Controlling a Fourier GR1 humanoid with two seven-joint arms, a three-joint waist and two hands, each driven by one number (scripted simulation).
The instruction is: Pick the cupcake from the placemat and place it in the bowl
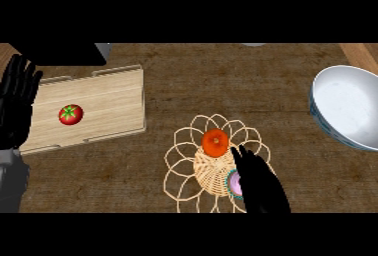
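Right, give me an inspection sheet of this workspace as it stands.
Surface: brown counter.
Job's things: cupcake on the wicker placemat, partly hidden by the right hand; white bowl at the right edge, nothing seen inside.
Clutter: orange fruit on the placemat; tomato on a wooden board.
Hands: right hand over the cupcake, fingers straight; left hand resting open at the left edge.
Cables: nothing seen.
Surroundings: dark object at top left.
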